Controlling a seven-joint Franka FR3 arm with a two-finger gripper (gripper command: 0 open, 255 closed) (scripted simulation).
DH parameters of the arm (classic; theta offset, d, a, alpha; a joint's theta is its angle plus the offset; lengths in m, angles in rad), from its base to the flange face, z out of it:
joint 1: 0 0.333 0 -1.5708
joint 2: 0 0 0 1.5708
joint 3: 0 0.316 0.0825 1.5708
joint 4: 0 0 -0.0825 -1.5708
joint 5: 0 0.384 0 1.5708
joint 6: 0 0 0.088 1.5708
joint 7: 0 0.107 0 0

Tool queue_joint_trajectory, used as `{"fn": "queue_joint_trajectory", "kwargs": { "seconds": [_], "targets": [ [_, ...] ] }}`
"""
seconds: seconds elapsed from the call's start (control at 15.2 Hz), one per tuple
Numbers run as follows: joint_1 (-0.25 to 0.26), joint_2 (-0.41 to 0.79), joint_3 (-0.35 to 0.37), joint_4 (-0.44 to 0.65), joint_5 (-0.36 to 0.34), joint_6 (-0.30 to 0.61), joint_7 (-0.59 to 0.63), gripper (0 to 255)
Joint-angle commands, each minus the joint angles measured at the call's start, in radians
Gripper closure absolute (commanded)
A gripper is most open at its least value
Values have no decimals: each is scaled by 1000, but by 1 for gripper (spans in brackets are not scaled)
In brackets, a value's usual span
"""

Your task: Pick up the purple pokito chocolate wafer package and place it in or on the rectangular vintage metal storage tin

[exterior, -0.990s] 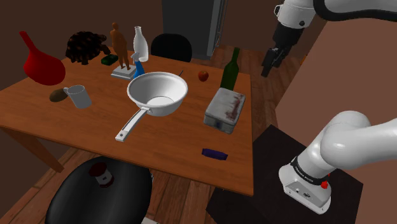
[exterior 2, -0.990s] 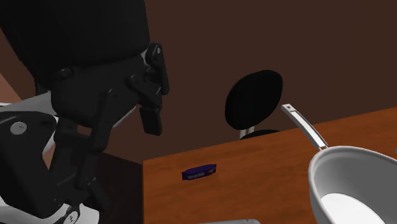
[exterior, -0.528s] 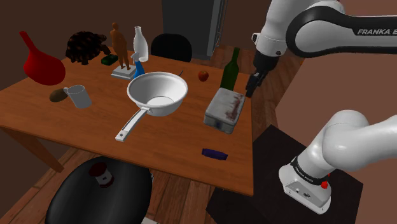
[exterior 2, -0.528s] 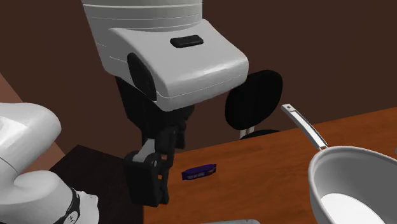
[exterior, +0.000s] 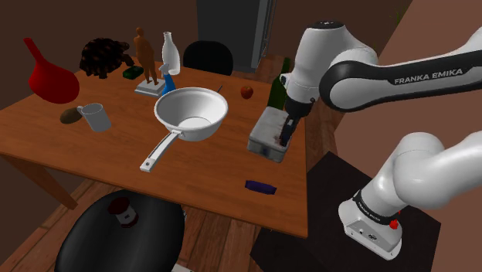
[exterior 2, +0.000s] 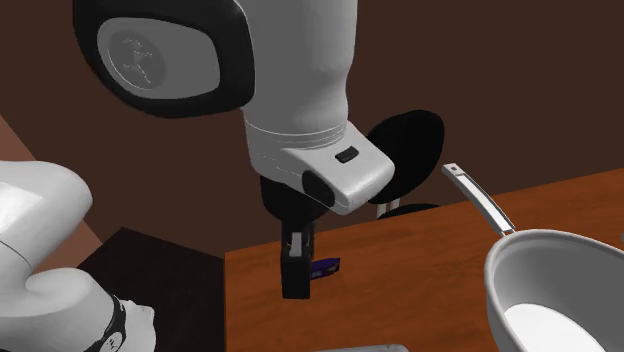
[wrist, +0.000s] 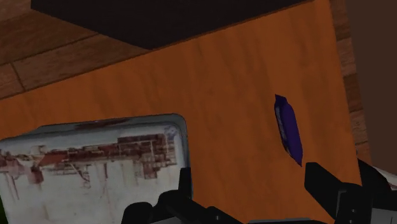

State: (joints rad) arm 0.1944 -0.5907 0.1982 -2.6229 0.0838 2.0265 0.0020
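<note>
The purple wafer package [exterior: 260,186] lies flat on the wooden table [exterior: 116,154] near its front edge. In the wrist view the package [wrist: 288,128] is ahead of one fingertip, with nothing between the fingers. The rectangular tin [exterior: 270,130], pale with worn red-brown marks on its lid, stands behind the package, and its lid [wrist: 95,159] lies beside the other finger. My black gripper [exterior: 287,134] hangs open just above the tin's end nearest the stand. In the second exterior view the gripper [exterior 2: 297,272] partly covers the package [exterior 2: 327,266].
A white pan [exterior: 191,113] with a long handle sits mid-table. A green bottle [exterior: 276,93] and a small apple [exterior: 246,92] stand behind the tin. A mug [exterior: 96,117], a red jug [exterior: 50,76] and figurines are at the far left. A black chair [exterior: 123,232] stands in front.
The arm has swung down from the shoulder view's upper right toward the table. The gripper dropped from beyond the table's corner to just above the tin's end.
</note>
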Motion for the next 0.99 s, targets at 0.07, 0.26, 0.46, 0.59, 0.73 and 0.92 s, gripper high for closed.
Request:
{"fn": "queue_joint_trajectory", "kwargs": {
  "seconds": [0.07, 0.26, 0.46, 0.59, 0.73, 0.92],
  "targets": [
    [30, 70, 27, -31, 18, 98, -15, 0],
    [60, 152, 59, -51, 34, 195, -25, 0],
    [87, 244, 92, -62, 44, 294, -32, 0],
    [103, 310, 114, -64, 45, 359, -34, 0],
    [117, 379, 138, -61, 41, 423, -34, 0],
    [118, 433, 150, -67, 28, 480, -25, 0]
  ]
}}
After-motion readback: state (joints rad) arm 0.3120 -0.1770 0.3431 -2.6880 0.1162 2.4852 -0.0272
